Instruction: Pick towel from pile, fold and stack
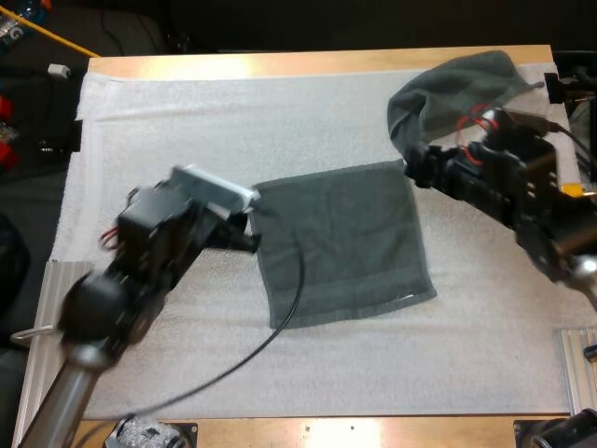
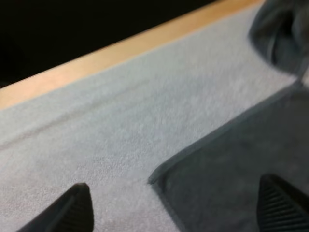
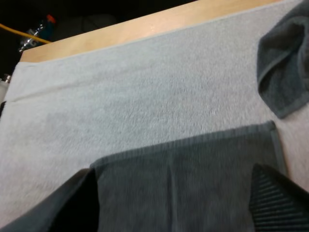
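The right gripper (image 3: 172, 169) hangs high over a flat towel (image 3: 217, 154), its 2 black fingers (image 3: 277, 198) standing wide apart, 1 near each side of the cloth, with nothing pinched between them. The towel lies spread on the white mat (image 3: 145, 87), with a hemmed band along its far edge and a faint crease running down its middle. A crumpled towel (image 3: 285, 72) sits on the mat just beside the flat towel's far corner; it is not clear whether the 2 touch. Past the mat runs the wooden table (image 3: 145, 24) edge, with dark space beyond it.
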`<move>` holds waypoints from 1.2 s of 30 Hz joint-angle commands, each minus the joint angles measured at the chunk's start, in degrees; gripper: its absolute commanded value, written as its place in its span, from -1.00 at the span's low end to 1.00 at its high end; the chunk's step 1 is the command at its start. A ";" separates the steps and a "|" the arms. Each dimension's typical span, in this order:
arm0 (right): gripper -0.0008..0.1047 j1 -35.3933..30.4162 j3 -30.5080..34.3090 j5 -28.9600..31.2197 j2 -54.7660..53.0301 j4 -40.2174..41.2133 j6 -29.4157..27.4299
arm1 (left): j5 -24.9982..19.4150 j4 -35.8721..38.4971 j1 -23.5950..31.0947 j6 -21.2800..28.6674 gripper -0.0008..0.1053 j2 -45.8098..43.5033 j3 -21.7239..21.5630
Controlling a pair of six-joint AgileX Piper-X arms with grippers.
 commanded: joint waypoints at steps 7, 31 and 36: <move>0.23 -0.35 -0.56 0.34 -9.41 12.16 -3.49 | 9.69 7.81 0.01 -8.49 0.28 -11.45 -0.38; 0.23 -0.35 16.30 -1.42 -17.71 23.22 -3.82 | 22.29 23.06 0.01 -13.60 0.28 -15.21 9.84; 0.23 -0.35 23.31 -2.64 -13.60 15.35 -1.91 | 24.48 21.36 0.01 -14.26 0.28 -15.21 13.30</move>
